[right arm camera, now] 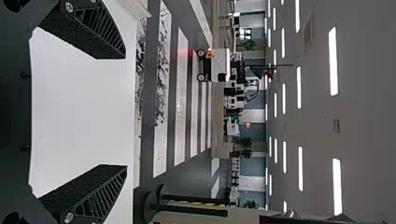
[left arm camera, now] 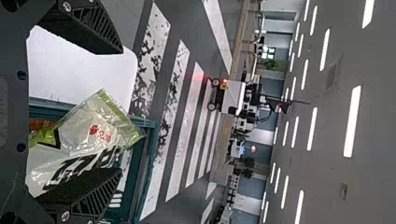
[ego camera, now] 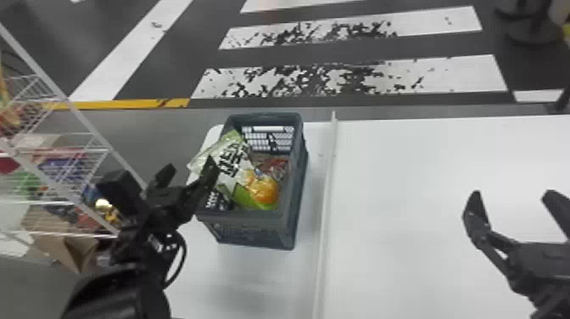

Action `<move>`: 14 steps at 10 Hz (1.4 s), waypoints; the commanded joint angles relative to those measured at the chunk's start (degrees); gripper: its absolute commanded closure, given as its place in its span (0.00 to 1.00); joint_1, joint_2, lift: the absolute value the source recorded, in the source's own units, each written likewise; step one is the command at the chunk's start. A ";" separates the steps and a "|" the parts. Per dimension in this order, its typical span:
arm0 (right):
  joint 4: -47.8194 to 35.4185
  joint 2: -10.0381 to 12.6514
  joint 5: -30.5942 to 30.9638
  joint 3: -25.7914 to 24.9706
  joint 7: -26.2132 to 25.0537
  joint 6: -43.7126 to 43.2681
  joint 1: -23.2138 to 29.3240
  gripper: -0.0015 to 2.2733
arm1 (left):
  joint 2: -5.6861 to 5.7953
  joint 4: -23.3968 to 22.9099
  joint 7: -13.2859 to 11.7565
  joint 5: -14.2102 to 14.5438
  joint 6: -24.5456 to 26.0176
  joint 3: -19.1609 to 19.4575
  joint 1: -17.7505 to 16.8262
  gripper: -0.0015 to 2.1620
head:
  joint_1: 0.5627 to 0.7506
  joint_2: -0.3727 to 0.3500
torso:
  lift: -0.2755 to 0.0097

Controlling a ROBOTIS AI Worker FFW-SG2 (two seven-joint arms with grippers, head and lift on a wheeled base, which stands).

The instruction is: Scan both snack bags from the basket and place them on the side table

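The dark basket (ego camera: 252,220) stands on a white table, holding a white-and-green snack bag (ego camera: 229,161) that leans over its left rim, an orange item (ego camera: 263,188) and a red packet (ego camera: 275,166). My left gripper (ego camera: 186,169) is open at the basket's left side, one finger overlapping the bag in the head view. In the left wrist view the bag (left arm camera: 95,130) lies beyond the open left gripper (left arm camera: 119,112), nearer one finger. Over the white surface at the right, my right gripper (ego camera: 511,197) is parked and open; its wrist view shows the right gripper (right arm camera: 123,112) with nothing between its fingers.
A raised white edge (ego camera: 325,203) runs between the basket's table and the wide white table (ego camera: 407,203) at the right. Wire shelves (ego camera: 63,148) with packaged goods stand close on the left. Striped floor (ego camera: 360,55) lies beyond the tables.
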 commanded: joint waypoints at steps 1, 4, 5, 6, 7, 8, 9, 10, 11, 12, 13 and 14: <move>0.00 0.14 -0.05 0.00 -0.03 0.16 0.00 0.04 | -0.15 1.07 -0.73 -0.23 0.20 -0.34 -0.86 0.06 | 0.70 0.87 | 0.70; 0.00 0.14 -0.05 -0.09 -0.03 0.16 0.00 0.04 | -0.15 1.51 -1.52 -0.59 1.61 -1.39 -2.00 0.08 | 0.70 0.84 | 0.70; 0.00 0.14 -0.05 -0.09 -0.03 0.16 0.09 0.04 | -0.15 1.68 -2.05 -0.94 2.66 -2.01 -2.44 0.09 | 0.70 0.84 | 0.70; 0.00 0.14 -0.05 -0.09 -0.03 0.16 0.09 0.04 | -0.15 1.60 -2.49 -0.85 3.19 -2.45 -2.53 0.10 | 0.70 0.83 | 0.70; 0.00 0.14 -0.05 -0.09 -0.03 0.16 0.09 0.04 | -0.15 1.60 -2.58 -1.11 3.72 -2.80 -2.96 0.10 | 0.70 0.81 | 0.70; 0.00 0.14 -0.05 -0.09 -0.03 0.16 0.09 0.04 | -0.15 1.60 -2.58 -1.90 3.89 -3.41 -3.14 0.10 | 0.70 0.80 | 0.70; 0.00 0.14 -0.05 -0.09 0.06 0.16 0.09 0.04 | -0.15 1.33 -3.28 -1.90 3.89 -3.68 -3.05 0.12 | 0.70 0.79 | 0.70; 0.00 0.14 -0.05 -0.17 -0.03 0.16 0.09 0.04 | -0.15 0.98 -4.16 -1.90 4.42 -3.76 -2.88 0.25 | 0.70 0.78 | 0.70; 0.00 0.14 -0.05 -0.17 -0.03 0.34 0.09 0.04 | -0.15 0.37 -4.51 -2.26 4.77 -3.94 -2.53 0.42 | 0.70 0.77 | 0.70; 0.00 0.14 -0.05 -0.17 -0.03 0.16 0.09 0.04 | -0.15 -0.69 -5.65 -2.70 6.88 -3.94 -2.53 0.53 | 0.70 0.77 | 0.70; 0.00 0.14 -0.05 -0.17 0.06 0.34 0.09 0.04 | -0.15 -1.22 -6.53 -3.57 6.88 -3.76 -2.44 0.56 | 0.70 0.76 | 0.70; 0.00 0.14 -0.05 -0.17 -0.03 0.16 0.09 0.04 | -0.15 -1.30 -7.32 -3.66 6.88 -3.32 -2.53 0.63 | 0.70 0.75 | 0.70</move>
